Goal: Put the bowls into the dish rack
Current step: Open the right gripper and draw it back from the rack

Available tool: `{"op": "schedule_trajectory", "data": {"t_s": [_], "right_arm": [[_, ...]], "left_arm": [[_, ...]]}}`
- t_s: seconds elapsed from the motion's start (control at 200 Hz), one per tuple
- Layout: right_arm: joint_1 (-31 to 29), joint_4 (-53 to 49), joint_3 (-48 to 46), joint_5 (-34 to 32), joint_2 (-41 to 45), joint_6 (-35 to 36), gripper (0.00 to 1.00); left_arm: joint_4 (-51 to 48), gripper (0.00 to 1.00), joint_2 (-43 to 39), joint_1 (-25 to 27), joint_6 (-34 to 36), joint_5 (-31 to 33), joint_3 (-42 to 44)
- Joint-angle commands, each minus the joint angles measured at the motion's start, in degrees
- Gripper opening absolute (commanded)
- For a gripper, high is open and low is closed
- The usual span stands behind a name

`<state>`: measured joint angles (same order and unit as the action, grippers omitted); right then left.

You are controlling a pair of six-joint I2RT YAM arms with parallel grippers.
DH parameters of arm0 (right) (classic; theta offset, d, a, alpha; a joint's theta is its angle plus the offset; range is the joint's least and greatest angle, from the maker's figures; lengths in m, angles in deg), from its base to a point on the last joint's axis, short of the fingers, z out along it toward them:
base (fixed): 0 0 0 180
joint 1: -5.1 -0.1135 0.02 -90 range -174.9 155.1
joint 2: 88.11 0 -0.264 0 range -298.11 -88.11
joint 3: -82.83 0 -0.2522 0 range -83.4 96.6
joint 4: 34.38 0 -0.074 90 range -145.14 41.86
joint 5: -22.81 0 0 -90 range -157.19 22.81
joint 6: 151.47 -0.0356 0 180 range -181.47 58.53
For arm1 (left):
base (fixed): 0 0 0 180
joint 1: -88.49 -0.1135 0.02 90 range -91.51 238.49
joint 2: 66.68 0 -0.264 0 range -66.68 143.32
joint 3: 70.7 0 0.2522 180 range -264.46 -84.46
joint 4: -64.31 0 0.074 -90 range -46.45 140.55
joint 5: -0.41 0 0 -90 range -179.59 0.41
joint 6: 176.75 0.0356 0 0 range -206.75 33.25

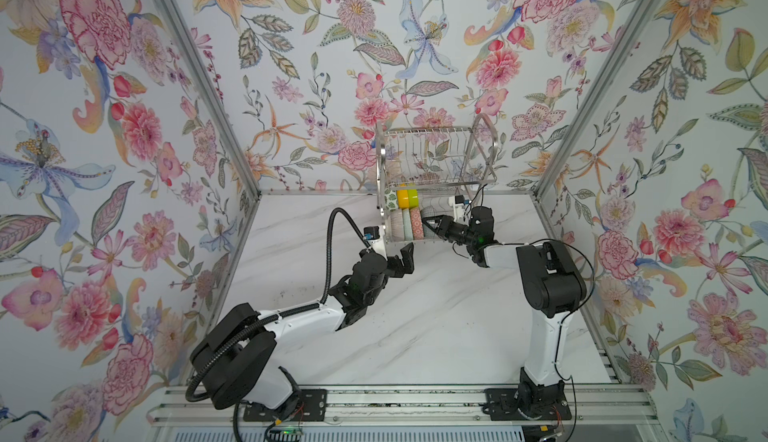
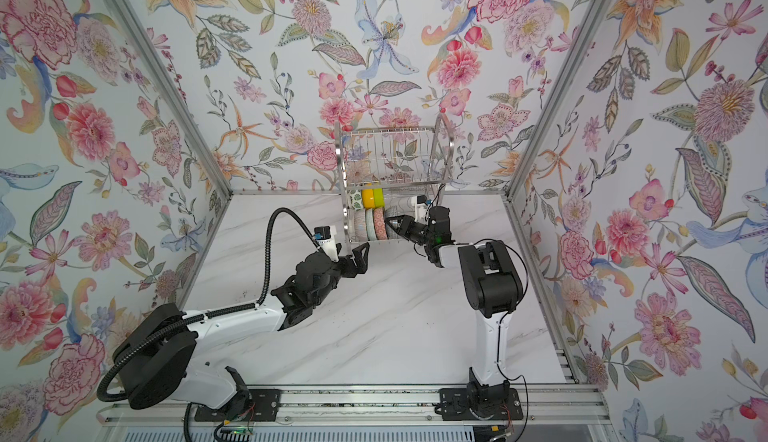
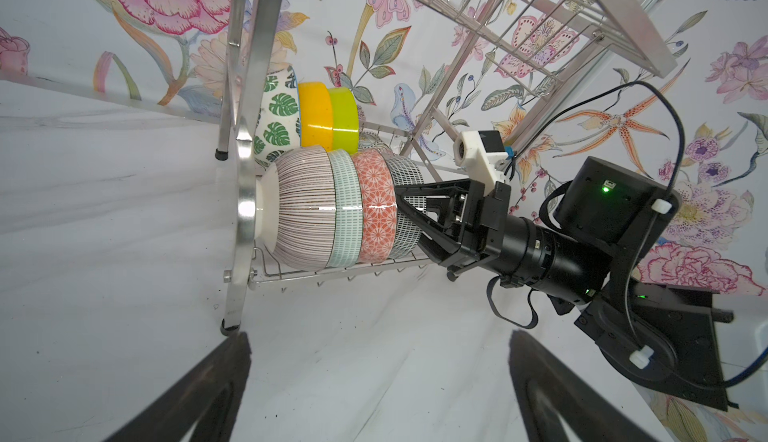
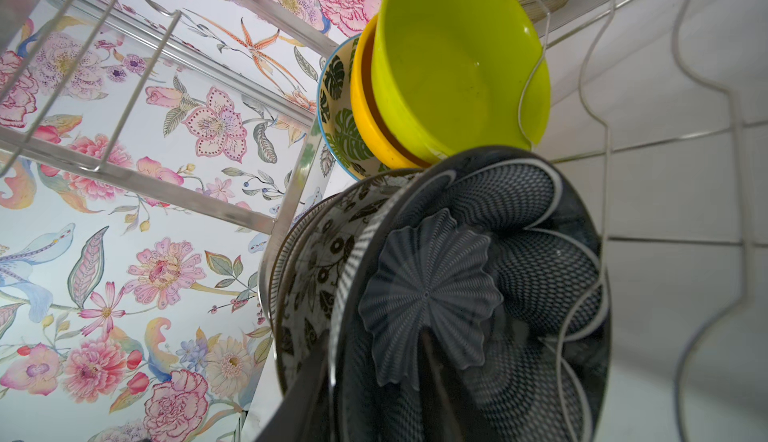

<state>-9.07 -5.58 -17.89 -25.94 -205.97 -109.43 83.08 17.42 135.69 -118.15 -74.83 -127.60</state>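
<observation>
Two matte black fingers (image 3: 183, 411) of my left gripper (image 1: 405, 258) stand wide apart, empty, near the 7 o'clock corner of the rack (image 1: 379, 178), shiny steel wire and tube at the marble table's (image 1: 415, 336) 12 o'clock. Its lower shelf (image 3: 340, 274) holds the glossy round bowls (image 3: 307, 207) on edge, nested in two rows. From 3 o'clock my right gripper (image 3: 409, 211) straddles the net-patterned bowl's (image 4: 519, 219) rim; pinching or loose, I cannot tell.

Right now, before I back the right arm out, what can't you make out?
- Whether right gripper grips dark net-patterned bowl: contact hidden behind bowl rim, left wrist view; blurred, right wrist view.
- Upper shelf of two-tier steel wire dish rack: contents too small, both top views.
</observation>
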Motion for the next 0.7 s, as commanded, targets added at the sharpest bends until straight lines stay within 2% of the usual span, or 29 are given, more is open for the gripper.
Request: {"op": "schedule_trajectory", "data": {"t_s": [0.0, 0.39, 0.531, 0.691], "right_arm": [[0.2, -2.6, -1.2, -2.1, 3.2, 1.3, 0.36], [0.3, -3.1, -4.2, -3.7, 8.7, 1.5, 0.48], [0.3, -3.5, -7.7, -5.4, 13.0, 2.2, 0.58], [0.5, -8.2, -12.8, -11.0, 20.8, 6.6, 0.71]], "left_arm": [[-0.7, 0.99, -1.1, -0.7, -0.8, -1.1, 0.7], [-1.1, 0.99, -1.7, -0.7, -0.9, -1.1, 1.1], [-2.5, 0.99, -3.0, -0.9, 0.4, 0.0, 1.3], [-7.3, 0.99, -7.3, -2.4, 4.2, 2.6, 2.1]]}}
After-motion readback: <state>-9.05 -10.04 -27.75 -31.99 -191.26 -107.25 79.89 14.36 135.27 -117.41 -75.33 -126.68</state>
